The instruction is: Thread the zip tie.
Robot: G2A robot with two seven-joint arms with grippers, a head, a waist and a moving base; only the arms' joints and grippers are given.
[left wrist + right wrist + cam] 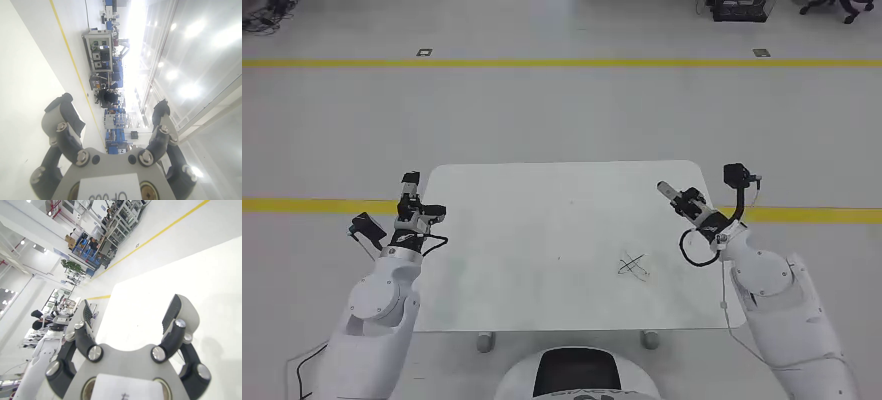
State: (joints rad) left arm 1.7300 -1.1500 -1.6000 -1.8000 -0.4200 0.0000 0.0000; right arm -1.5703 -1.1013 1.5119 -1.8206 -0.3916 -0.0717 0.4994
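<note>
- Left gripper (113,100): fingers spread, empty, at left edge of table (542,220)
- Right gripper (130,300): spread, empty, at right edge
- Zip tie (633,265) lies toward front-right corner; advisable: pinch one end, leaving the other free

The zip tie (633,265) lies on the table (532,240), right of centre and toward the near edge. The left gripper (410,180) is just beyond the table's left edge. The right gripper (665,187) is over the far right corner area, apart from the zip tie.
</note>
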